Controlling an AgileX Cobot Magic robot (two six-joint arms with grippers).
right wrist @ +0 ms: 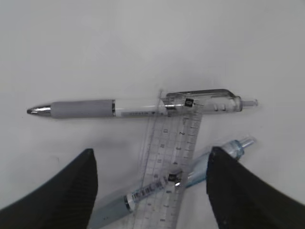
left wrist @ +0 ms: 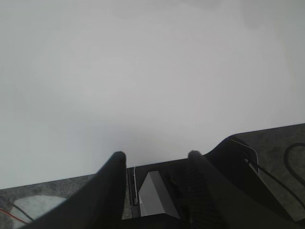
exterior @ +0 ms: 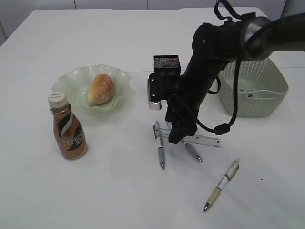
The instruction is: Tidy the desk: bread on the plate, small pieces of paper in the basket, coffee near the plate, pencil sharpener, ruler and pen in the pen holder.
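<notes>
The right end effector [right wrist: 150, 191] hovers wide open, holding nothing, over the clear ruler [right wrist: 172, 167] (two pens [right wrist: 138, 107] crossing it at twelve and six o'clock), so closing might snag a pen too.

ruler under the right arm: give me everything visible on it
The ruler is short, clear plastic, with printed black graduations and numerals. It lies flat on the white table, crossing two pens: the clear-barrelled pen with a grey grip at one end and the bluish pen further along, both visible through it. The right end effector hangs open above it, one finger on each side, not gripping.
</notes>
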